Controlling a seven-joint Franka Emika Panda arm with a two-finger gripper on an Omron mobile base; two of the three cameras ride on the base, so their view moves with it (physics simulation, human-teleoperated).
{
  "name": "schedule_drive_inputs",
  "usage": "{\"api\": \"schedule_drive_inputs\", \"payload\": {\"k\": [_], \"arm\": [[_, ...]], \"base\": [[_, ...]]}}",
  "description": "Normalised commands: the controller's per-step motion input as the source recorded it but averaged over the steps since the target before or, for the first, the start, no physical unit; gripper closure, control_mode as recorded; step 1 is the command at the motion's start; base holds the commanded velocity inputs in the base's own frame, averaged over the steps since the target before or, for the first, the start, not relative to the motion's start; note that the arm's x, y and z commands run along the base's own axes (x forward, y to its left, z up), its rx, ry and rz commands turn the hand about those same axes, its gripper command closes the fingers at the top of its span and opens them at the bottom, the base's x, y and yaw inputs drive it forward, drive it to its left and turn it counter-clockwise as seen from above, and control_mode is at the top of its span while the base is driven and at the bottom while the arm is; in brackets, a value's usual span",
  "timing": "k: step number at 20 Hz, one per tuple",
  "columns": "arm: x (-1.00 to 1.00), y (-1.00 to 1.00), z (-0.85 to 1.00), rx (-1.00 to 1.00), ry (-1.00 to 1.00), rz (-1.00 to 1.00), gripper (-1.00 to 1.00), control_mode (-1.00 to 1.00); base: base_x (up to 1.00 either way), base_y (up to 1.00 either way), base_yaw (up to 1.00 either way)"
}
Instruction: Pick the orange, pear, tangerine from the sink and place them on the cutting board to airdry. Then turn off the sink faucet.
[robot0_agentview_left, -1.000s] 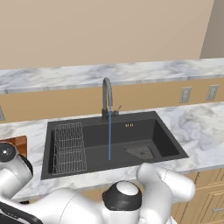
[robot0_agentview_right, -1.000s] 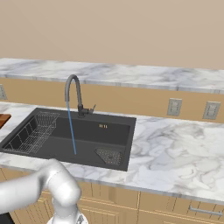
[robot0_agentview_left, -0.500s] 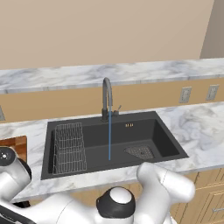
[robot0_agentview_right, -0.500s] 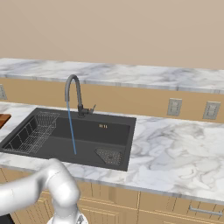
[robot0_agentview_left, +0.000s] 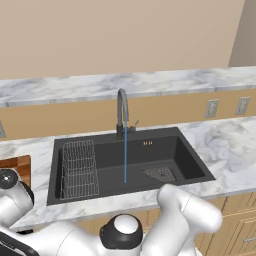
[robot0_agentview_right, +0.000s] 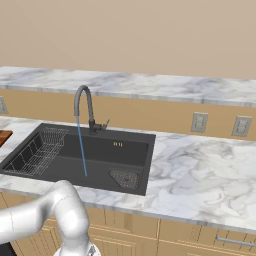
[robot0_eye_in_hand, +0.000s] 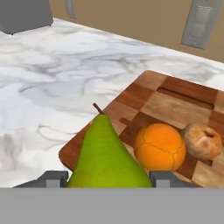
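In the hand view the green pear (robot0_eye_in_hand: 107, 153) stands stem-up between my gripper's (robot0_eye_in_hand: 109, 179) two dark fingertips (robot0_eye_in_hand: 54, 178), and the gripper is shut on it. It is over the near corner of the wooden cutting board (robot0_eye_in_hand: 175, 103). The orange (robot0_eye_in_hand: 159, 146) and a paler, brownish tangerine (robot0_eye_in_hand: 202, 141) lie side by side on the board just beyond the pear. The dark sink (robot0_agentview_left: 165, 145) holds no fruit. Water still runs in a thin stream from the sink faucet (robot0_agentview_left: 122, 112) into the basin. A corner of the cutting board (robot0_agentview_left: 17, 165) shows left of the sink.
A wire rack (robot0_agentview_left: 78, 167) sits in the sink's left side and a drain grate (robot0_agentview_left: 160, 173) at its right. Marble counter (robot0_agentview_right: 200, 170) spreads right of the sink. A grey appliance (robot0_eye_in_hand: 24, 15) and a wall outlet (robot0_eye_in_hand: 199, 24) stand behind the board.
The arm's lower joints have shifted slightly to the left in the base views. The sink and the running water look the same.
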Motion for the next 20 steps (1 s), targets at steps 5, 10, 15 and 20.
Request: {"api": "schedule_drive_inputs", "payload": {"k": [5, 10, 15, 20], "arm": [[0.26, 0.22, -0.21, 0.0, 0.0, 0.0, 1.0, -1.0], [0.22, 0.25, -0.19, -0.01, 0.0, 0.0, 1.0, -1.0], [0.21, 0.25, -0.19, -0.01, 0.0, 0.0, 1.0, -1.0], [0.17, 0.25, -0.2, -0.01, 0.0, 0.0, 1.0, -1.0]], "base": [[0.0, 0.0, 0.0], [0.0, 0.0, 0.0], [0.0, 0.0, 0.0], [0.0, 0.0, 0.0]]}}
